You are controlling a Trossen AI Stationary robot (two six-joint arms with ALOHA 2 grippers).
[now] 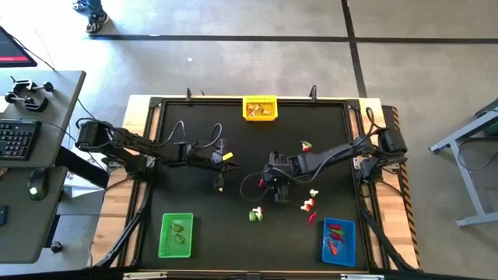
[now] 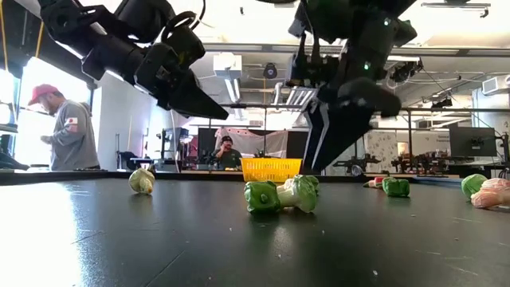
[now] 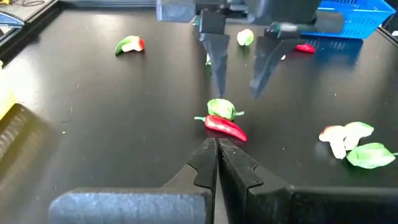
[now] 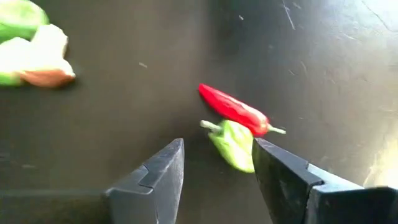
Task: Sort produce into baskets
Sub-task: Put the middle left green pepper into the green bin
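Observation:
A red pepper (image 4: 233, 109) and a green pepper (image 4: 232, 144) lie side by side on the black table mat, near its middle. My right gripper (image 4: 217, 163) hangs open above them, fingers slanting down, the green pepper just ahead of its fingertips. My left gripper (image 3: 216, 148) is shut, left of the peppers and pointing at them without touching. The yellow basket (image 1: 260, 107) stands at the far edge, the green basket (image 1: 176, 235) at the near left and the blue basket (image 1: 339, 241) at the near right, each with pieces inside.
More produce lies loose on the mat: a red and green piece (image 1: 305, 145) toward the far right, a green and white pair (image 1: 255, 214) toward the near edge, and red and white pieces (image 1: 310, 206) beside the blue basket. People stand in the room beyond the table.

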